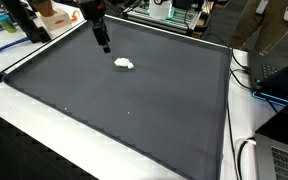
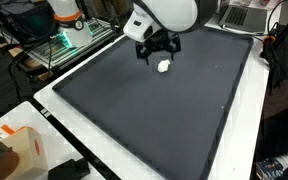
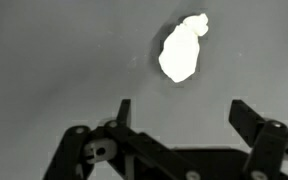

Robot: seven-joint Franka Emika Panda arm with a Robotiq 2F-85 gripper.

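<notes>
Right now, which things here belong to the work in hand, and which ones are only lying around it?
In the work:
- gripper, jaws open, hovering near the lump without touching it
- white crumpled lump, lying on the dark mat

Just lying about, off the mat:
- box
- laptop
- black cable

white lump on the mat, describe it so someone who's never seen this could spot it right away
A large dark grey mat covers most of a white table. In the mat's far part in an exterior view, just beside the open gripper, lies the white lump. It is small with an irregular outline, and its bright white stands out sharply against the dark surface around it.
</notes>
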